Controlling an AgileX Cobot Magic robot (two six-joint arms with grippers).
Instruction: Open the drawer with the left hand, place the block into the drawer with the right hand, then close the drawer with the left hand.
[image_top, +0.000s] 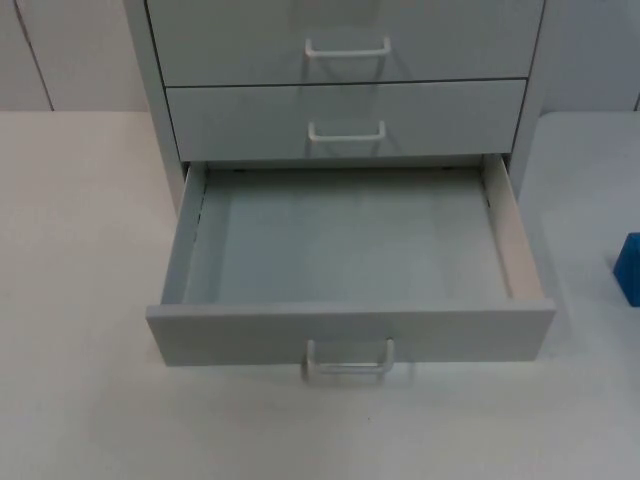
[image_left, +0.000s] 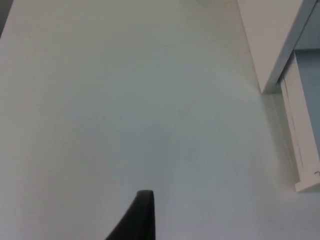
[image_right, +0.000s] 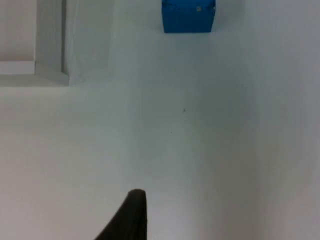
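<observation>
The grey cabinet (image_top: 345, 60) stands at the back of the table. Its bottom drawer (image_top: 350, 335) is pulled out towards me, and its inside (image_top: 345, 235) holds nothing. A blue block (image_top: 629, 268) rests on the table to the right of the drawer, apart from it. My left gripper (image_left: 142, 215) hangs over bare table to the left of the cabinet, with the drawer's side (image_left: 305, 150) ahead of it. My right gripper (image_right: 132, 215) hovers over the table well short of the blue block (image_right: 188, 16), with the drawer's corner (image_right: 50, 50) off to one side.
Two upper drawers (image_top: 345, 115) are shut, each with a white handle (image_top: 347, 133). The open drawer's handle (image_top: 348, 362) sticks out towards the front. White table top (image_top: 80, 300) stretches on both sides and in front of the drawer.
</observation>
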